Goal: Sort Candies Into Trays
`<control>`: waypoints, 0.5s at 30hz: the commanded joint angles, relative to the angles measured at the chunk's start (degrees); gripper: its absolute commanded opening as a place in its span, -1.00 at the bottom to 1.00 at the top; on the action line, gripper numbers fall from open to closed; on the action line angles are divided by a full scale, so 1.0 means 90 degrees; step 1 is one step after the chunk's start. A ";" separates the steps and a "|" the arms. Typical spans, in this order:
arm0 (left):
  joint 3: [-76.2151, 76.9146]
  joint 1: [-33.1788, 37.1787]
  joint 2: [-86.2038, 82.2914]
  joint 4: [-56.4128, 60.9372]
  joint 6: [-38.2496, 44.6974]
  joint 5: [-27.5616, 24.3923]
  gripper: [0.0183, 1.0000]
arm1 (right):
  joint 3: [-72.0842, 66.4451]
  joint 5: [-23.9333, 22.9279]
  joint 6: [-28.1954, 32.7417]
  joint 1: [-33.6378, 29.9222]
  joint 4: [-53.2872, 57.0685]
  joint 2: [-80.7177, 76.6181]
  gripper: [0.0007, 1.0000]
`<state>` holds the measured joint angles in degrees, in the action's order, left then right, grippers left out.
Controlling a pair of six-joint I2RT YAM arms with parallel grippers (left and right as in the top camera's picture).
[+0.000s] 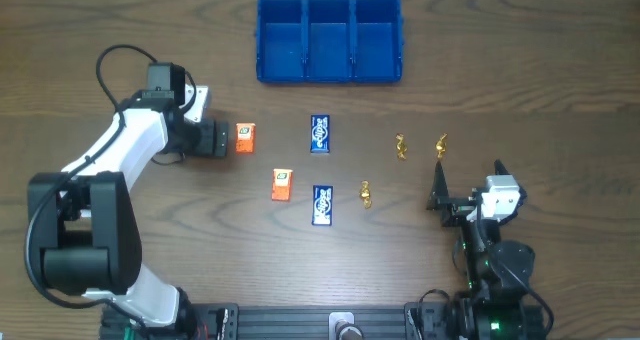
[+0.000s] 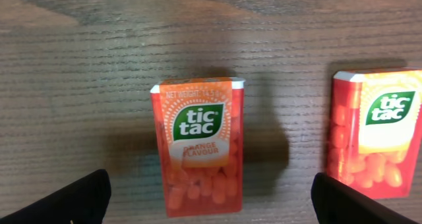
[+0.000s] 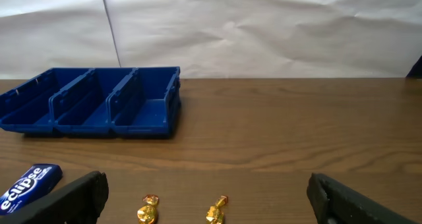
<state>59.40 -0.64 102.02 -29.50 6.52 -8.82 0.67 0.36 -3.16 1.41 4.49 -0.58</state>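
Hovering over one orange candy box [image 2: 198, 145], the left gripper [image 2: 207, 199] has its jaws spread wide and holds nothing. The box lies flat on the table [image 2: 79, 85] between them. Risk noted: one finger [image 2: 349, 207] sits just beside the second orange box [image 2: 376, 135] (a descent could nudge it). Smooth box sides may slip if pinched off-centre. The right gripper [image 3: 208, 188], likewise spread and empty, waits near the gold candies [image 3: 216, 211]. The blue tray [image 1: 330, 75] stands well apart.

left arm [image 1: 135, 145]: white links, black joints, looped cable | right arm [image 1: 488, 262]: black
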 commanded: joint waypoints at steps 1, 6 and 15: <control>0.0168 -0.0002 0.0265 0.0092 0.0131 0.0233 0.88 | -0.0024 -0.0024 0.0075 -0.0015 0.0024 0.0046 1.00; 0.0168 -0.0017 0.0301 0.0138 0.0112 0.0437 0.57 | -0.0024 -0.0024 0.0073 -0.0015 0.0024 0.0046 1.00; 0.0170 -0.0187 0.0498 0.0330 0.0053 0.0486 0.12 | -0.0024 -0.0024 0.0073 -0.0015 0.0024 0.0046 1.00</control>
<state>60.16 -2.11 105.34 -26.55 7.51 -4.82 0.67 0.36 -3.18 1.41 4.49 -0.58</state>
